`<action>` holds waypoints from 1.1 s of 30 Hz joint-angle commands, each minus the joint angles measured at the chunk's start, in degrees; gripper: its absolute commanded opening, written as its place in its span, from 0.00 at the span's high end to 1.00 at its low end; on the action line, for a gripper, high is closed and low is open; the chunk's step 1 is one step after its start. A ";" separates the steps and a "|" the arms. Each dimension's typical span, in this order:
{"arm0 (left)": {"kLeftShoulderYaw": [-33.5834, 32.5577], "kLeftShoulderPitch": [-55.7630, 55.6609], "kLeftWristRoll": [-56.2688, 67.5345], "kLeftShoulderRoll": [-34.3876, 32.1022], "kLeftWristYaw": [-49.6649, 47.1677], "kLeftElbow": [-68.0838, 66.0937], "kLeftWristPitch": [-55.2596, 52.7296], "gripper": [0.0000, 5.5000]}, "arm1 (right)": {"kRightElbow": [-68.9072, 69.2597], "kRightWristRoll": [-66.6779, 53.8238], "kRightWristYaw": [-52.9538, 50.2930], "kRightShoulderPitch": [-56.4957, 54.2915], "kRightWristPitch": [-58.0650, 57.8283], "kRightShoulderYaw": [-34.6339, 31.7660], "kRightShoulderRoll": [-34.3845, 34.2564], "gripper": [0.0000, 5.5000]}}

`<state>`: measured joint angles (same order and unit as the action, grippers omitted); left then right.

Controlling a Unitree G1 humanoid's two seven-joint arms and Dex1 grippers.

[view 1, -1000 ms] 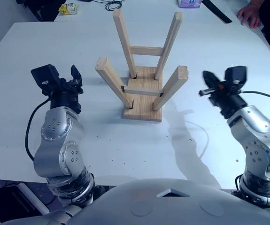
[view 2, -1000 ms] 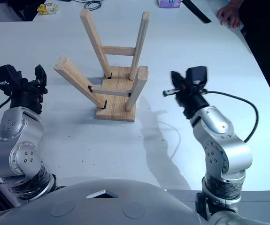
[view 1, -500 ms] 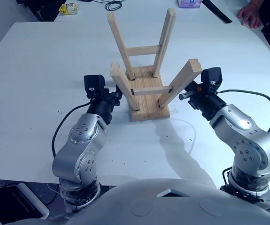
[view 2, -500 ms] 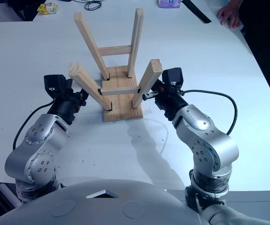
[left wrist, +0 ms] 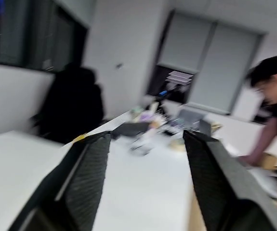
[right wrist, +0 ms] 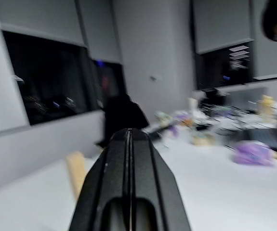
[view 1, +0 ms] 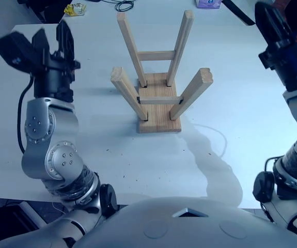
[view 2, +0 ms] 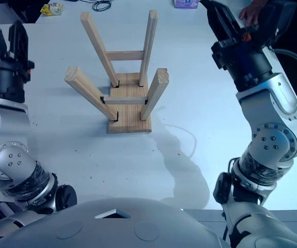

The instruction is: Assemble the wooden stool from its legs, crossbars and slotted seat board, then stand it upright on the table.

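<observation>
Table [view 1: 138,170]: white. The thin shadow of an arm's cable [view 1: 219,138] falls on it, just right of the stool.
Left end effector [view 1: 52,35]: raised high on the left, well apart from the stool. Fingers spread, holding nothing.
Right end effector [view 2: 216,15]: raised high on the right, also well apart from the wood. Fingers pressed together on nothing.
Why arms sit there: judged a clearance pose. Both flanks of the stool are left free for a two-sided grab.
Stool [view 1: 158,95]: mid-table between the arms, upside down.
Seat board [view 1: 161,125]: flat on the table, slots facing up. It makes a sensible base, since the legs drop in from above and the board can't tip.
Near legs [view 1: 128,94]: a pair standing in the front slots, tops leaning outward and toward the robot. The near crossbar [view 1: 160,99] ties them low down.
Far legs [view 1: 181,47]: a pair in the rear slots, closer to vertical. The far crossbar [view 1: 158,56] joins them about halfway up.
Progress: all parts look seated. Judged remaining step is the flip onto its feet.
Risk: joints look push-fit, so a one-sided lift could pull a leg out.
View split: head views give the stool layout and arm spacing but foreshorten the fingers. The left wrist view looks out over the room and shows the gap between its fingers [left wrist: 87,178] plainly. The right wrist view shows its fingers [right wrist: 114,183] meeting along one seam.
</observation>
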<state>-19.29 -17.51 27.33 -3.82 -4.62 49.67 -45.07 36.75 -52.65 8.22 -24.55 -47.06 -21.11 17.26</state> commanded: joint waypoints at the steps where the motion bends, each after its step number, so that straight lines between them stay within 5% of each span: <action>1: 5.11 -1.14 4.12 0.05 0.74 2.24 -2.81 0.64 | 0.49 4.57 -7.12 -3.51 -1.48 8.30 -2.28 1.00; 6: 8.54 -1.55 10.61 -0.09 1.91 4.49 -4.13 0.78 | 2.86 9.96 -10.24 -1.29 -1.36 16.60 -3.52 1.00; 12: 7.55 -2.63 17.45 -2.86 -0.73 6.70 -6.68 0.98 | 5.60 3.44 -10.46 -2.82 -4.35 13.28 -2.46 1.00; 23: 9.62 -4.79 9.11 -6.29 -1.44 -1.79 0.15 1.00 | 2.04 9.00 -9.47 -2.54 -0.18 21.63 -4.18 1.00; 33: 5.23 -18.17 17.64 -4.58 -0.87 -3.42 11.22 1.00 | -4.16 -8.71 -14.73 -19.22 10.14 5.06 -10.56 1.00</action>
<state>-14.21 -35.90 41.87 -8.22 -4.90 45.55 -32.57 32.88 -56.04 -4.23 -43.53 -35.87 -14.49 6.75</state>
